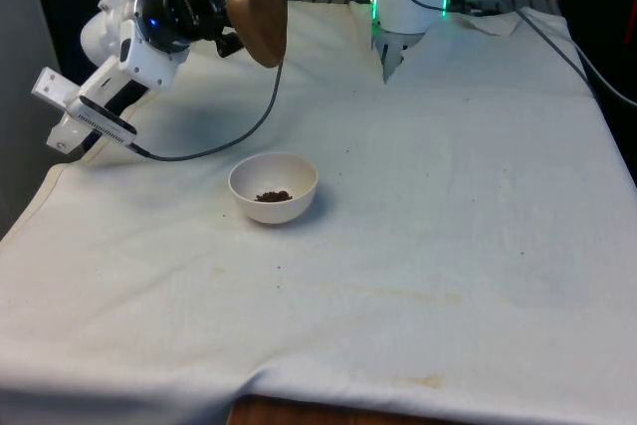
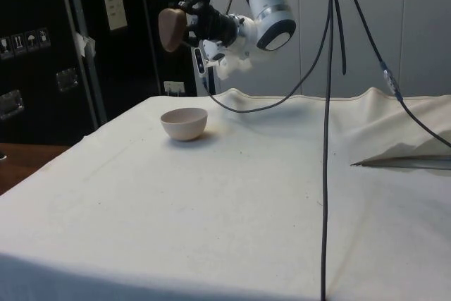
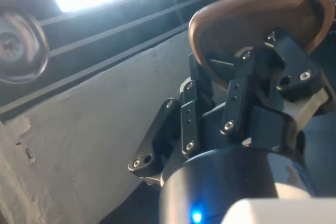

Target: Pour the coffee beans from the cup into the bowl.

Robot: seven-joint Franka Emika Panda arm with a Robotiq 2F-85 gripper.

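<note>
Right, your arm is up high and rolled over, with the gripper (image 1: 237,15) turned sideways well above the table (image 1: 478,246), on the front view's left and near the far edge. In the side view you can see the wrist lying almost level, the gripper (image 2: 184,20) reaching out from it towards the dark cabinets (image 2: 42,54). The fingers are clamped on the cup (image 1: 258,20), and in the wrist view you get them pressed on either side of its wall, the cup (image 3: 257,30) held out past the fingertips.

Now the cup itself: it's brown, wooden-looking, rounded, and you have it tipped hard over. In the side view the cup (image 2: 169,29) hangs in the air above the bowl (image 2: 184,123) and a touch off to one side of it, well clear of the rim. You can see into its mouth in the wrist view, but what it holds cannot be told.

The bowl (image 1: 273,187) is small, white and upright, sitting on the cloth away from every edge, left of centre in the front view. In its bottom lies a little dark heap of coffee beans (image 1: 273,195). A black cable (image 1: 224,146) loops down from the gripper behind the bowl.
</note>
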